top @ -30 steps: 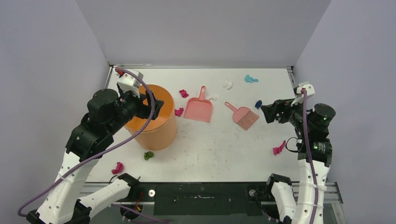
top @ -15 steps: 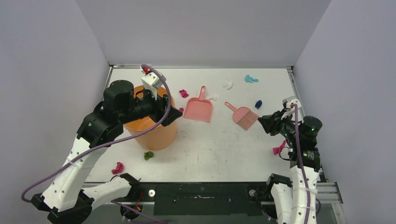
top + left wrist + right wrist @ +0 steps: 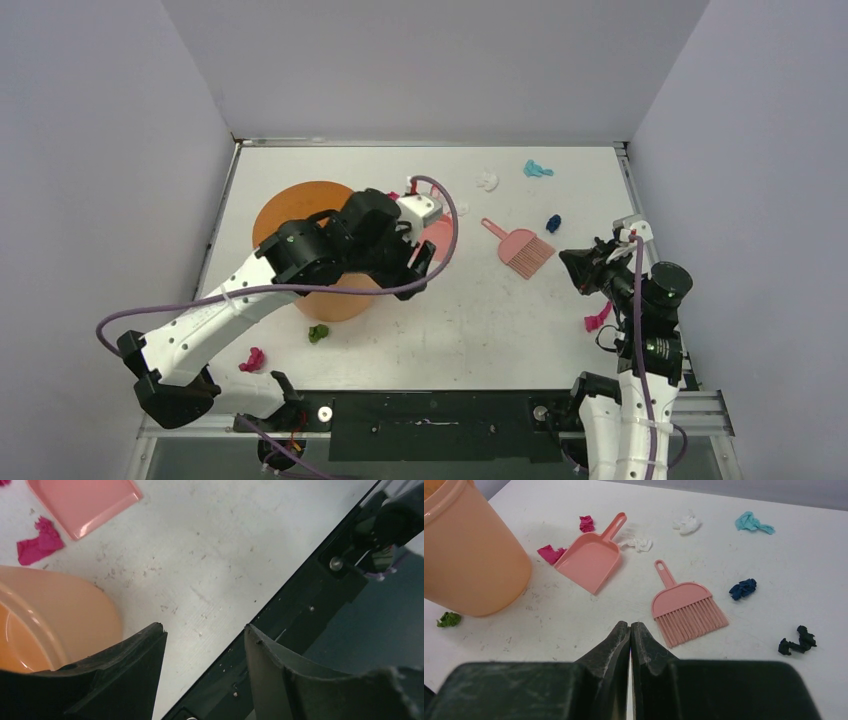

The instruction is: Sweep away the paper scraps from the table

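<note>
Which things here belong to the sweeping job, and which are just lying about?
Belongs: paper scraps, table; likely tools: hand brush, dustpan.
Lying about: orange bucket, unless it takes the scraps.

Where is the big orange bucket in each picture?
Top external: the orange bucket sits left of the middle, partly hidden under the left arm.
Left wrist: its wall fills the lower left.
Right wrist: it stands in the upper left corner.
Shared landmark: the pink dustpan lies near the bucket in all three views.
</note>
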Robot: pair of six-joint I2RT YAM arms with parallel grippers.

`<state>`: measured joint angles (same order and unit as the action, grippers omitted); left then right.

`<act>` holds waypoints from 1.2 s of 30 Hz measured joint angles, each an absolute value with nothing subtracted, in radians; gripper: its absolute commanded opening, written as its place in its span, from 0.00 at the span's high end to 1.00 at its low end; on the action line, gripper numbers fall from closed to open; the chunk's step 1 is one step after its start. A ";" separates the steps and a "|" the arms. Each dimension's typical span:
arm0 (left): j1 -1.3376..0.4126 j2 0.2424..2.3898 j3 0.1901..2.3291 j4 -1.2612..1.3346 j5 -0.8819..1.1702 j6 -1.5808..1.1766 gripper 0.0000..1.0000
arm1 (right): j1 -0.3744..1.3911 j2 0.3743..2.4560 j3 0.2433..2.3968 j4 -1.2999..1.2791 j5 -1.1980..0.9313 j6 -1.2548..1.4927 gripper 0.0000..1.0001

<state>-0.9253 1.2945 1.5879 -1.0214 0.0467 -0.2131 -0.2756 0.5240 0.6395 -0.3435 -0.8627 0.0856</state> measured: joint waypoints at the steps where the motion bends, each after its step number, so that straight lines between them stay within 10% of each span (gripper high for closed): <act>1: -0.954 1.303 1.570 -1.032 0.020 -0.221 0.43 | -0.276 0.517 0.637 -0.340 -0.860 0.089 0.95; 16: -1.217 1.373 1.372 -1.095 -0.208 -0.278 0.42 | -0.289 0.487 0.582 -0.291 -0.832 0.121 0.95; 36: -1.052 1.257 1.094 -1.008 -0.427 -0.256 0.42 | -0.295 0.463 0.577 -0.285 -0.819 0.118 0.95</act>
